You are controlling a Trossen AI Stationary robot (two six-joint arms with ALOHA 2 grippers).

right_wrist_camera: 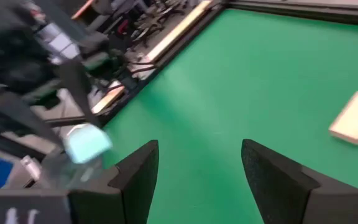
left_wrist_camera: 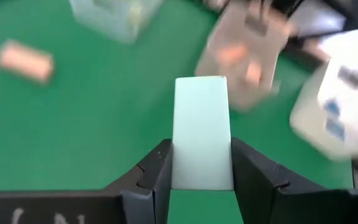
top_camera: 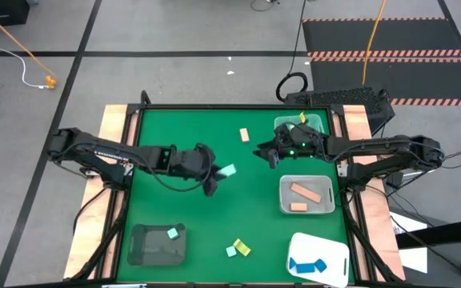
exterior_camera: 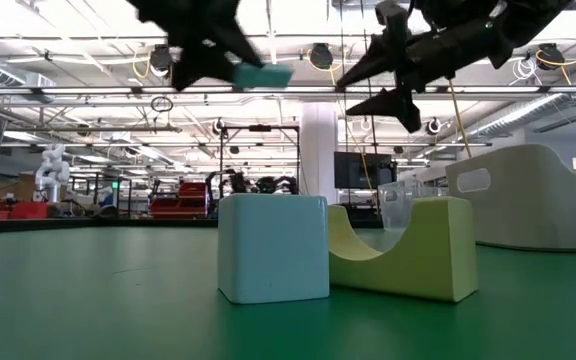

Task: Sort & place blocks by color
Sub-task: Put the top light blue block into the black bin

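Note:
My left gripper (top_camera: 217, 177) hangs over the middle of the green table, shut on a mint green bar (left_wrist_camera: 200, 124), which also shows as the mint green bar (exterior_camera: 264, 75) high in the low view. My right gripper (top_camera: 264, 152) stands open to its right, above the mat, with nothing between its fingers (right_wrist_camera: 135, 171). A tan block (top_camera: 245, 134) lies flat on the mat at the far side. Near the front edge a mint cube (exterior_camera: 273, 248) and a yellow arch block (exterior_camera: 408, 250) rest on the mat side by side. My left gripper pinches the mint bar's two long sides (left_wrist_camera: 174, 168) between its two fingers, at the bar's near end. The fingers lie along the bar and slant down from the table's left. The rest of the bar juts out past the fingertips, clear of the table.
A dark tray (top_camera: 146, 248) at the front left holds a mint block. A clear tray (top_camera: 323, 206) at the right holds tan-pink blocks. Another clear tray (top_camera: 314, 122) stands at the far right. A white tray (top_camera: 334, 268) with blue blocks sits at the front right.

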